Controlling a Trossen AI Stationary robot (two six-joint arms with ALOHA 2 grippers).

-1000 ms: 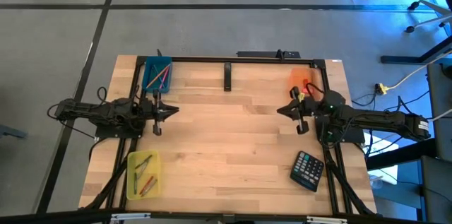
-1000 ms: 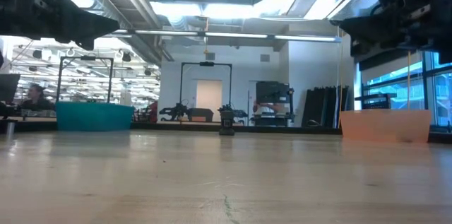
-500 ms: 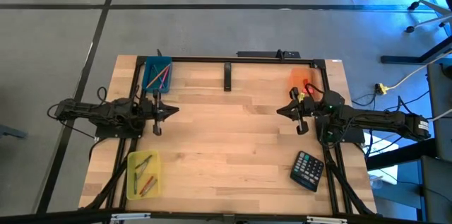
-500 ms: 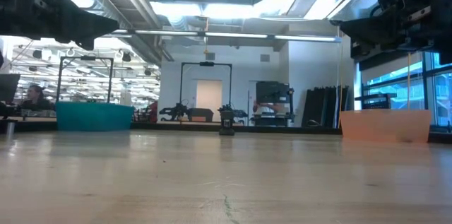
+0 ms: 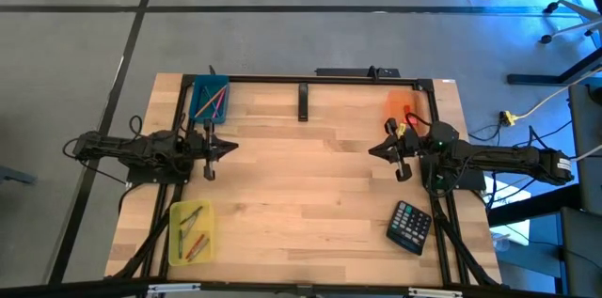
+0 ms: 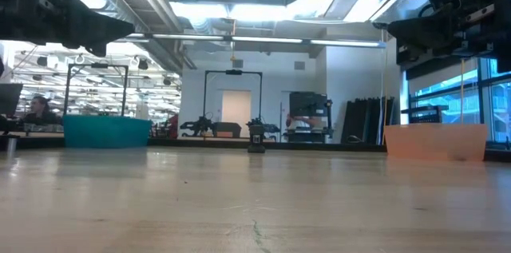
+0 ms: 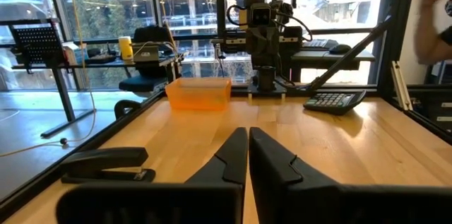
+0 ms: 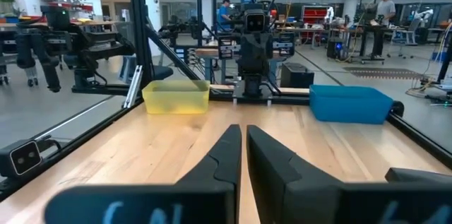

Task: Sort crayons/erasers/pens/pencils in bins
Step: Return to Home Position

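Note:
Three bins stand on the wooden table: a teal-blue bin [image 5: 209, 99] at the far left with several thin sticks in it, an orange bin [image 5: 402, 104] at the far right, and a translucent yellow bin [image 5: 190, 231] at the near left with several sticks. The erasers show in the orange bin. My left gripper [image 5: 232, 146] hovers shut and empty at the table's left, pointing right. My right gripper [image 5: 373, 148] hovers shut and empty at the table's right, pointing left. Both hang above the table in the low view, left [image 6: 128, 25] and right [image 6: 379, 25].
A black calculator [image 5: 410, 226] lies at the near right. A black stapler-like bar [image 5: 303, 101] lies at the far middle. A black frame runs round the table's edges. Bare wood lies between the two grippers.

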